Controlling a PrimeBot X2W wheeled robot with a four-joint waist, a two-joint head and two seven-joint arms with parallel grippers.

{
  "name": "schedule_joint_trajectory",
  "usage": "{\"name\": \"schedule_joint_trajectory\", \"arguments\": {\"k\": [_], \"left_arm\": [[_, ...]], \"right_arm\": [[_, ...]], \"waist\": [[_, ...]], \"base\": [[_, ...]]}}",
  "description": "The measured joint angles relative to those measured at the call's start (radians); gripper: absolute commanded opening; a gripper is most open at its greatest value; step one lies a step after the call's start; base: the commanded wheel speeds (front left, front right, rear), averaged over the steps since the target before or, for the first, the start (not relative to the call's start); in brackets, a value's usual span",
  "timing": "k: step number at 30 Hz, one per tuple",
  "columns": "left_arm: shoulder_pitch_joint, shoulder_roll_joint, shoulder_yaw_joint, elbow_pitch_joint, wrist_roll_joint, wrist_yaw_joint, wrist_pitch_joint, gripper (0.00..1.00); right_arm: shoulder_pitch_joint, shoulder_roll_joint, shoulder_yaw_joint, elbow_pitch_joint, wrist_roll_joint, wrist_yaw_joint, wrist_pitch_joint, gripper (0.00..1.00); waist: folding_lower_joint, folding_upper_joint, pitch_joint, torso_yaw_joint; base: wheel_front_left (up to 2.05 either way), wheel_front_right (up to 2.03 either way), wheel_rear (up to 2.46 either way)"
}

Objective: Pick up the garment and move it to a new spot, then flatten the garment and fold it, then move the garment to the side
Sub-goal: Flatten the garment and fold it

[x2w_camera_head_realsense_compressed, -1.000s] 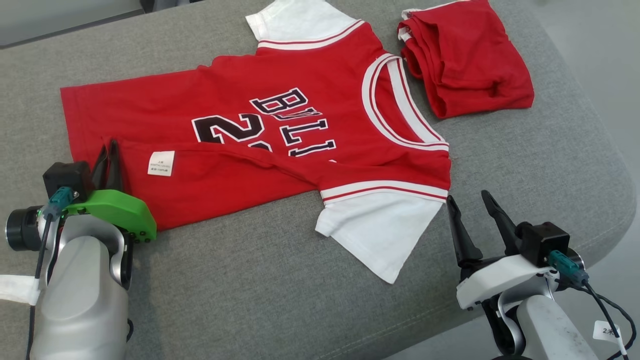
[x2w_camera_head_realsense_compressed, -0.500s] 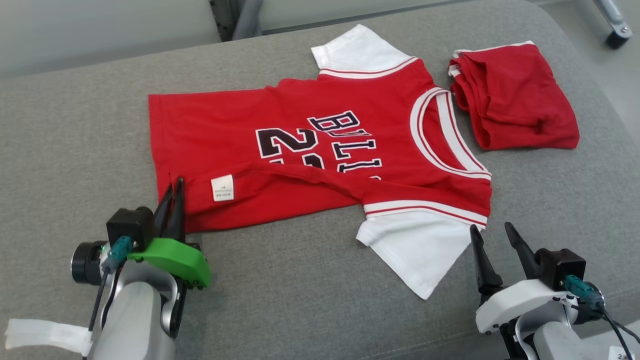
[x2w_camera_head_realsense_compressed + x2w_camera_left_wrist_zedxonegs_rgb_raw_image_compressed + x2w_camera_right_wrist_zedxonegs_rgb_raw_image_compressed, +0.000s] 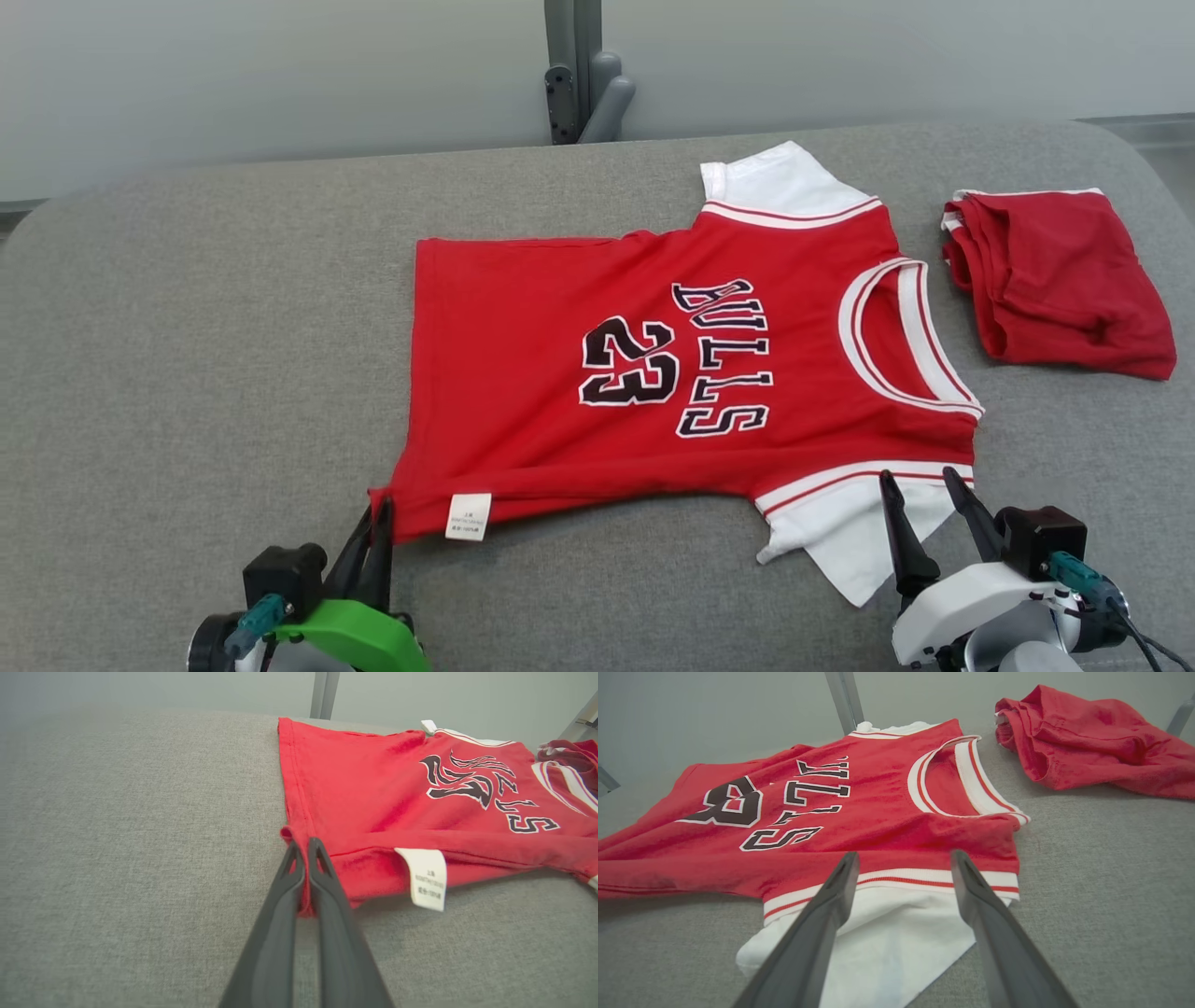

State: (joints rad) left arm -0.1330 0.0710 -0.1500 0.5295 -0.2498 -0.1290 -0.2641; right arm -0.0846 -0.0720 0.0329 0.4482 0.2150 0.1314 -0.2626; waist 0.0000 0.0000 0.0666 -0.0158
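Note:
A red jersey with white sleeves and "BULLS 23" lies spread on the grey cushion, hem to the left and collar to the right. My left gripper is shut on the jersey's near hem corner, which it holds slightly raised; a white label hangs beside it. My right gripper is open, its fingers hovering over the near white sleeve, spread apart along the striped sleeve band.
A second red garment, folded and rumpled, lies at the cushion's right end. A grey metal post rises behind the cushion. Bare cushion stretches to the left of the jersey.
The head camera has tilted up and turned. The folded-over near edge of the jersey has been pulled toward me and unfolded, uncovering "23". The right gripper now stands over the near sleeve.

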Motion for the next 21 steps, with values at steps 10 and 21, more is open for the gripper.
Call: {"name": "schedule_joint_trajectory", "arguments": {"k": [10,21], "left_arm": [[0.061,-0.002,0.115,0.092,0.001,0.007,0.000,1.00],[0.100,-0.019,0.151,0.008,0.028,0.006,0.000,1.00]], "right_arm": [[0.001,-0.009,0.006,0.015,0.003,0.000,0.000,1.00],[0.021,-0.002,-0.005,-0.002,0.003,0.000,0.000,1.00]], "waist": [[0.0000,0.0000,-0.033,0.006],[0.0000,0.0000,-0.066,-0.011]], "base": [[0.00,0.00,0.00],[0.00,0.00,0.00]]}}
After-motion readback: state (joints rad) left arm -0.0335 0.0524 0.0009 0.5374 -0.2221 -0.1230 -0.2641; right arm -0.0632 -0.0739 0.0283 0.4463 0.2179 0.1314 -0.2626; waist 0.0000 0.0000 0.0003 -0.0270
